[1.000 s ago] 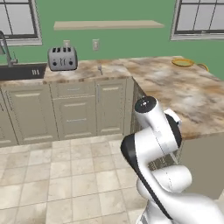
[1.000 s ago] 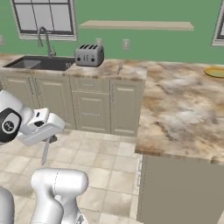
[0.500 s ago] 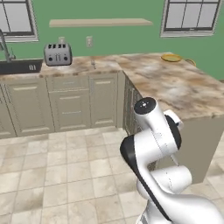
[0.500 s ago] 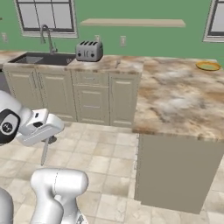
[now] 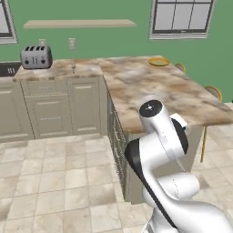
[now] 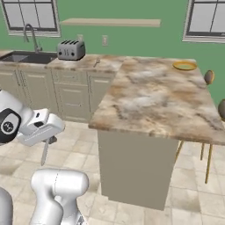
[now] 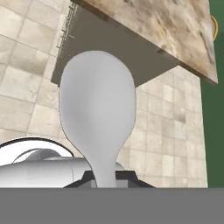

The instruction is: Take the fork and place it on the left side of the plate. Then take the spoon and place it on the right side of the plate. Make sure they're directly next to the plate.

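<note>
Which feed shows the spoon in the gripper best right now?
The hand view: the spoon is close up, bowl facing the camera, handle running down between the shut gripper tips. The right base view shows it as a thin grey sliver hanging below the hand, over the floor.

No readable text, label, brand, number or sign was found anywhere in the three views. The small round mark seen on the arm's dark joint cap (image 6: 9,126) was too blurred to be read.
</note>
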